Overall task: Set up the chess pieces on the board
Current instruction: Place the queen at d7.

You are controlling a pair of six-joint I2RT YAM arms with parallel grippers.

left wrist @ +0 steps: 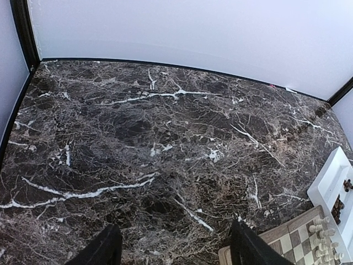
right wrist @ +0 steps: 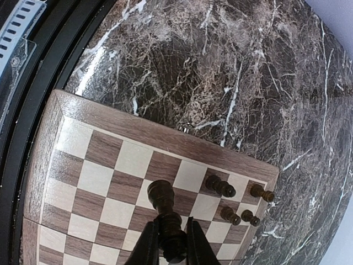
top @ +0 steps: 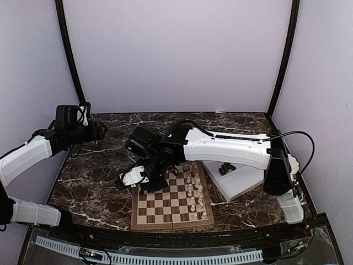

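Grip: my right gripper is clenched on one dark chess piece. The fingers pinch its upper body and its base pokes out past the fingertips.
Where it is: the piece hangs over the left part of the board, towards the far-left corner. As far as I can judge, it is above the checks and not yet set down.
Already placed: four dark pieces sit grouped in that far-left corner, just beyond the one I carry. From this angle I cannot tell whether each stands true.
Other side: the cream pieces fill two files along the board's right edge.
Supply: a heap of dark pieces lies in the white tray, just right of the board on the counter.
Idle arm: my left gripper is released, its fingers spread with nothing between them. It hovers over bare counter to the far left of the board.
Handling: I judge the piece to be light, rigid and smooth. It is tall for its narrow base, so it should tip at a nudge and roll if dropped.
Where to hold: high on the stem with the axis upright, so the base meets the square flat.
Risk: the neighbours stand close, and my fingers look wide beside a square. Letting go could brush one over.
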